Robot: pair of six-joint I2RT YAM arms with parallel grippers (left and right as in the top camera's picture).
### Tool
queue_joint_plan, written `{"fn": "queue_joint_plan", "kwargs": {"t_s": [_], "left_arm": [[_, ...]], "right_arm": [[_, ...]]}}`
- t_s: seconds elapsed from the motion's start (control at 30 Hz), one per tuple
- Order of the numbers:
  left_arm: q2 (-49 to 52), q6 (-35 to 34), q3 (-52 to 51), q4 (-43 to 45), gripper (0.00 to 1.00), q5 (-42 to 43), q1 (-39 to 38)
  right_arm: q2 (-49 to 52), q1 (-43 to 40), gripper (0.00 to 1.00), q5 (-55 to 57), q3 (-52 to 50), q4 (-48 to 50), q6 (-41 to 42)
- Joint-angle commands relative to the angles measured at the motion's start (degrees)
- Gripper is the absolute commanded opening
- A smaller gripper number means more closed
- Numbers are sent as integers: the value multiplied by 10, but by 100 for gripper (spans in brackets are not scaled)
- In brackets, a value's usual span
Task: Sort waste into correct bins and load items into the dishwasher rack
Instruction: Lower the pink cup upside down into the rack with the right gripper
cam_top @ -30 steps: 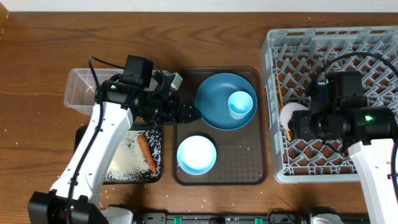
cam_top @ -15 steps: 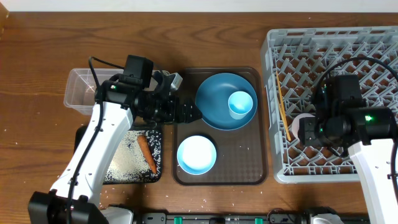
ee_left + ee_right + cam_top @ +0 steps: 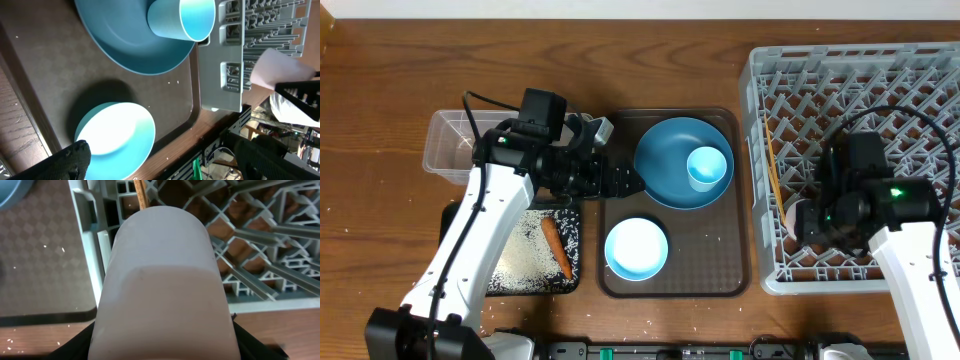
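My right gripper [image 3: 802, 220] is shut on the small white-pink cup [image 3: 794, 217] and holds it low over the left side of the grey dishwasher rack [image 3: 910, 70]. The cup fills the right wrist view [image 3: 160, 275]. The wooden chopsticks [image 3: 772, 165] lie in the rack beside it. My left gripper [image 3: 625, 183] is open and empty over the left part of the brown tray [image 3: 720, 275]. On that tray sit the dark-blue plate [image 3: 670, 170], carrying the light-blue cup [image 3: 706, 167], and the light-blue bowl [image 3: 636, 248]. The tissue and the wrapper are out of view.
The black tray [image 3: 510, 275] at the front left holds rice grains and the orange carrot [image 3: 556, 248]. The clear tub [image 3: 450, 150] stands behind it, partly under my left arm. The left wrist view shows the bowl [image 3: 117, 137], the plate [image 3: 125, 45] and the rack's corner [image 3: 232, 75].
My right gripper has moved toward the table's front and lower with the white-pink cup, down into the rack's left side. The left arm has not moved.
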Motion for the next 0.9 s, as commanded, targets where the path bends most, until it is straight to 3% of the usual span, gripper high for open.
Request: {"fn": "queue_joint_plan", "kwargs": {"t_s": [0.0,0.23,0.63,0.87], "left_arm": [[0,6,-3,-1,95,-7,2],[0,6,-3,-1,95,-7,2],[0,6,-3,-1,95,-7,2],[0,6,-3,-1,95,-7,2]], "right_arm": [[-1,-8,20,-13,-21,17,8],[-1,-8,29,-19,-27,24,8],[-1,-8,33,-19,-27,32,8],[-1,-8,31,-19,-27,49,9]]}}
